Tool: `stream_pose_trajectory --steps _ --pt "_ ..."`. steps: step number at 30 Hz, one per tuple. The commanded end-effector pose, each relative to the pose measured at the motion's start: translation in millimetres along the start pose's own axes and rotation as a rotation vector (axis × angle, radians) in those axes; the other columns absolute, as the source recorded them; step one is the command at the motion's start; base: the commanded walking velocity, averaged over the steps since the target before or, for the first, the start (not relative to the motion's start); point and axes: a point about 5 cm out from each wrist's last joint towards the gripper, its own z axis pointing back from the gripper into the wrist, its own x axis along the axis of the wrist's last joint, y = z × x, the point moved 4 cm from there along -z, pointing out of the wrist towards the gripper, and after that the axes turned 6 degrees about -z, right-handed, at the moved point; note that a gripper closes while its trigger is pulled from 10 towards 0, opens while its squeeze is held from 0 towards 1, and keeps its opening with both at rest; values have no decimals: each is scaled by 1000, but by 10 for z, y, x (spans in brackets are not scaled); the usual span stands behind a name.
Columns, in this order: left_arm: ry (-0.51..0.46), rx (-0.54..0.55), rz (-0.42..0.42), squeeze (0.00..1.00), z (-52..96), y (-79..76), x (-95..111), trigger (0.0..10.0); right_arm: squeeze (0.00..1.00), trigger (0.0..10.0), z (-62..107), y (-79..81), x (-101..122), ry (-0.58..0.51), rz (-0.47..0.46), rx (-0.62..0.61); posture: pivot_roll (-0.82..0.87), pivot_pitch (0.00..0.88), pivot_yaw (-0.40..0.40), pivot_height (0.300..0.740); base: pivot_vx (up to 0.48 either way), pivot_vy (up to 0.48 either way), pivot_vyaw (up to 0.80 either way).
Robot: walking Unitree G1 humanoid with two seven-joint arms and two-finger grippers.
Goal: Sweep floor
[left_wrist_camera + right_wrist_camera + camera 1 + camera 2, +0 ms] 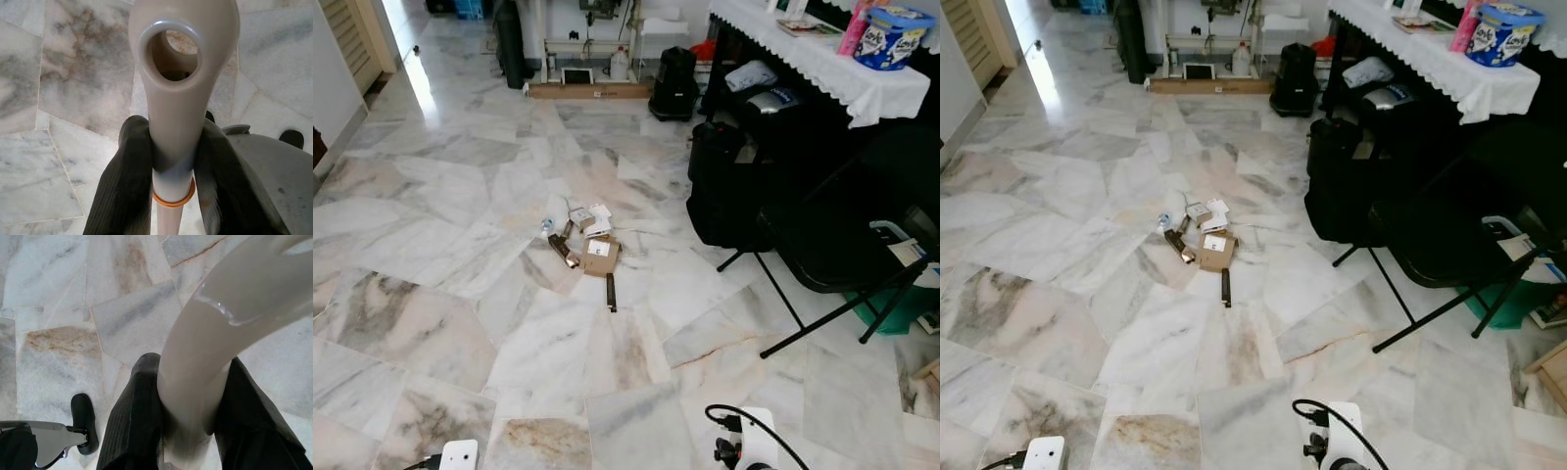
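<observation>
We hold our left gripper [171, 166] closed around a beige handle [178, 98], one black finger on each side of it. Our right gripper [193, 416] is clamped the same way around a cream handle [220, 338], above the marble floor [58, 308].

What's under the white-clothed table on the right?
Under the table, in shadow: a grey-white bundle and a dark rounded item on a shelf. Black bags and a folding chair stand in front, hiding what lies lower.
</observation>
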Motion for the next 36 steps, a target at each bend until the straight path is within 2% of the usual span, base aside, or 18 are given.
stream_pose_trajectory --steps 1,6,13,18,25,29,32,36 --pt "2 1 -17 0 0 -22 -7 10000 0 10000 -5 91 -15 -8 -59 36 -29 0 -42 740 0 0 0" --pt "4 3 -21 0 -1 -22 -4 10000 0 10000 -6 95 -8 -10 -63 41 -28 0 -41 740 0 0 0" --pt "-2 11 -50 0 -8 29 34 10000 0 10000 -15 164 40 -44 -105 54 -40 0 0 740 0 0 0" --pt "-4 27 -60 0 -10 74 52 10000 0 10000 -25 198 20 -20 -85 52 -42 0 8 740 0 0 0" --pt "-4 31 -47 0 -10 58 48 10000 0 10000 -23 171 28 -25 -78 44 -44 0 0 740 154 0 0" --pt "-5 32 -40 0 -9 44 44 10000 0 10000 -22 146 27 -16 -43 38 -43 0 -4 740 277 0 0" --pt "-4 32 -39 0 -7 26 32 10000 0 10000 -12 79 69 -60 -36 -7 -38 0 -19 740 276 0 0" --pt "-1 34 -37 0 -5 22 21 10000 0 10000 -10 75 75 -62 -11 -2 -39 0 -19 740 279 0 453"
